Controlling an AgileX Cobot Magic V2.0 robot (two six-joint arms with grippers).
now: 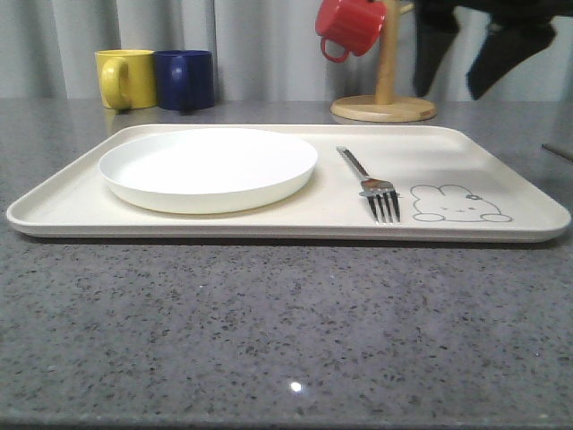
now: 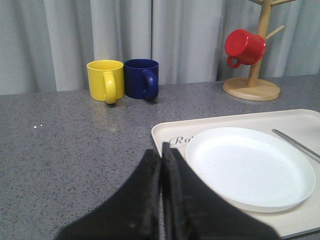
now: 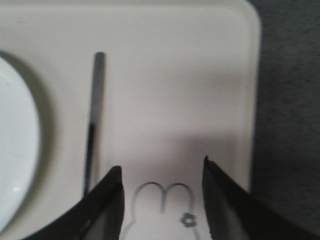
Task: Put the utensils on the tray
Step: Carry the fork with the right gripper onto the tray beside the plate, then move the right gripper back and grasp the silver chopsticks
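Nearest me is bare speckled grey stone tabletop (image 1: 269, 331), a bit glossy, with one small light glint in it. Then comes the cream tray (image 1: 81, 210), sitting flat on that tabletop with its long side toward me. On it the round white plate (image 1: 208, 167) takes the left half, and the fork (image 1: 369, 184) lies just right of the plate, tines pointing my way, handle angled back. The grey rabbit drawing (image 1: 457, 204) is right beside the tines, printed on the tray.

My left end effector (image 2: 161, 165) hangs over the tabletop by the tray's corner, fingers pressed together with nothing between them. My right end effector (image 3: 161, 180) hovers above the tray's rabbit end, fingers spread apart and empty, fork handle (image 3: 95, 120) off to one side of it.

Further back: a yellow mug (image 1: 125, 78) and a dark blue mug (image 1: 184, 80) touching side by side on the tabletop, and a wooden mug tree (image 1: 385, 90) with a red mug (image 1: 349, 25) hanging on it. Behind everything, pale grey pleated curtains (image 1: 260, 45).
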